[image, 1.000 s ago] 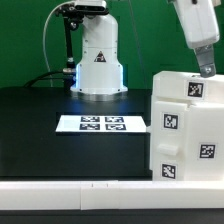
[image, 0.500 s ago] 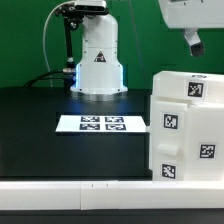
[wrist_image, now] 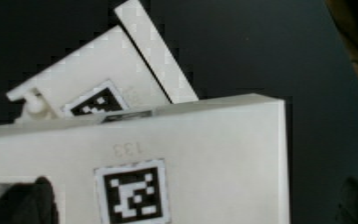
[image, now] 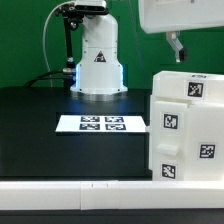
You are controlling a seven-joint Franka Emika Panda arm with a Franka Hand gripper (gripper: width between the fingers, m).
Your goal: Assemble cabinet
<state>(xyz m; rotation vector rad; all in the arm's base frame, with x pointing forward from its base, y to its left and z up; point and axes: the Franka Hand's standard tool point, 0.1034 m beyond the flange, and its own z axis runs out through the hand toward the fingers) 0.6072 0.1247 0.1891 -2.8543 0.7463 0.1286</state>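
Observation:
The cabinet [image: 186, 125] is a large white box with several black-and-white tags, standing upright at the exterior view's right on the black table. My gripper [image: 176, 46] hangs in the air above the cabinet's top, touching nothing. In the wrist view the cabinet's tagged white face [wrist_image: 194, 140] fills the lower part, with a further white tagged panel [wrist_image: 114, 75] of it beyond. The gripper [wrist_image: 190, 205] looks open and empty; one dark fingertip [wrist_image: 23, 200] shows at the edge.
The marker board [image: 102, 124] lies flat on the black table in the middle. The white robot base [image: 98, 62] with a blue light stands behind it. A white rail [image: 70, 192] runs along the table's front edge.
The gripper has risen off the cabinet's top and turned. The cabinet has not moved.

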